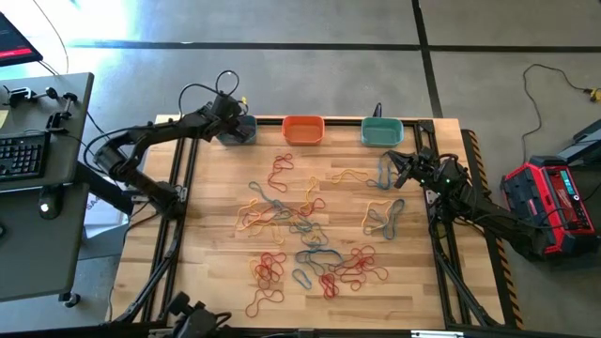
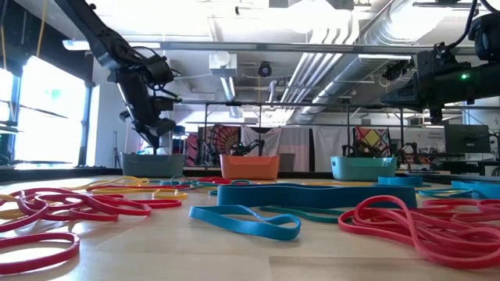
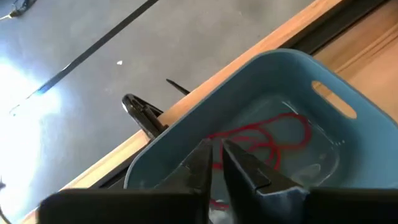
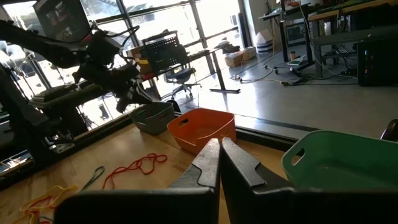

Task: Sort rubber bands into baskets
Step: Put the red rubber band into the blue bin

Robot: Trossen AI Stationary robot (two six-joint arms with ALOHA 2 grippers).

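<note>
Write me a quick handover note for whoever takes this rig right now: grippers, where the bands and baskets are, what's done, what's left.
Left gripper: over the grey-blue basket, fingers slightly apart, nothing held.
Right gripper: shut, empty, above the table near the teal-green basket.
Baskets: in a row along the far edge, orange basket in the middle.
Done: red bands lie in the grey-blue basket.
Left: most rubber bands, red, yellow and blue, lie scattered on the table.
</note>
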